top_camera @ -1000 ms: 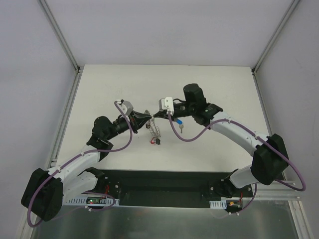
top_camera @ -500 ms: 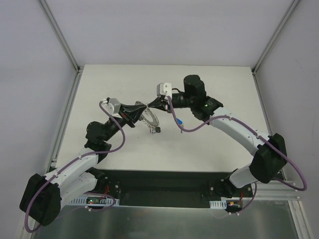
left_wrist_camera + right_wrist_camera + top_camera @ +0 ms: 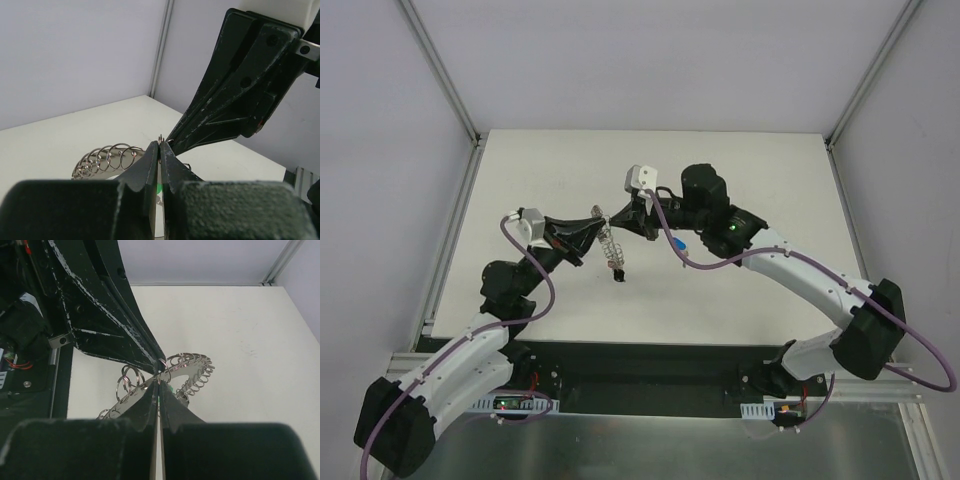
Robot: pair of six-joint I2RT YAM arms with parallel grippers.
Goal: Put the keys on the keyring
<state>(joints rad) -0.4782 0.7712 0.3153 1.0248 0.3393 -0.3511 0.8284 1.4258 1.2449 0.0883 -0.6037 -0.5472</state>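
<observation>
The keyring point(image 3: 609, 243), a wide silvery ring with several small split rings on its rim, hangs in the air between both grippers. My left gripper point(image 3: 594, 221) is shut on a small split ring at its rim point(image 3: 161, 139). My right gripper point(image 3: 613, 216) meets it tip to tip and is shut on the keyring's rim point(image 3: 172, 371). A green tag point(image 3: 158, 189) shows just behind the tips, also in the right wrist view point(image 3: 170, 389); how it hangs is hidden. The blue-tagged key point(image 3: 678, 243) lies on the table under the right arm.
A red-tagged and a black-tagged key point(image 3: 617, 270) dangle from the keyring's low end. The white table point(image 3: 740, 180) has metal posts at its back corners and a rail along its left edge point(image 3: 455, 230).
Both grippers have moved left and toward the back with the keyring held between them. The left arm has pulled back to the left. The blue-tagged key has stayed where it was.
</observation>
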